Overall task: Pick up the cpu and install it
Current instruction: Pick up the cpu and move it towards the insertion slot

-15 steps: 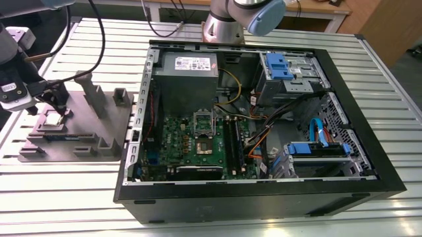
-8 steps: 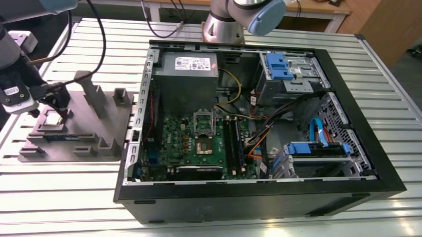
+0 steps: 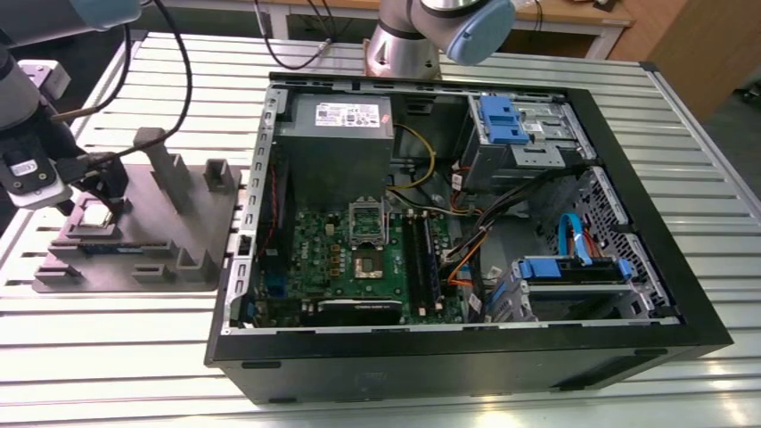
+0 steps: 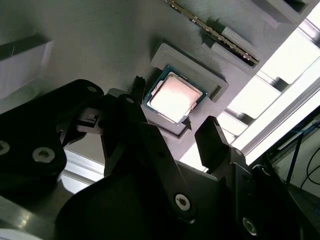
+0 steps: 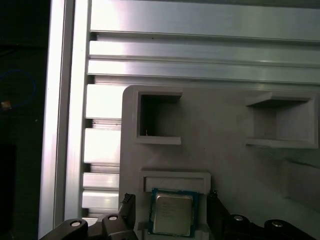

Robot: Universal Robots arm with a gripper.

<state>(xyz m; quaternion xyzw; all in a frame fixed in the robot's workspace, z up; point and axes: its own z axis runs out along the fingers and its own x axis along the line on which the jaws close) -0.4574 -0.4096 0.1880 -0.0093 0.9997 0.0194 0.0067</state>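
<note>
The cpu is a small square chip with a silver top. It lies flat in a raised pocket of the grey fixture tray at the exterior view's left, beside the open computer case. My gripper hangs just above it, open, with one black finger on each side of the chip. In the first wrist view the cpu sits between the two fingertips, with a small gap at either side. In the exterior view my gripper stands over the cpu. The motherboard's socket lies open inside the case.
The black case lies on its side on a slatted aluminium table, with cables, blue drive bays and a grey power supply inside. A long memory stick rests on the tray near the cpu. Upright grey posts rise from the tray.
</note>
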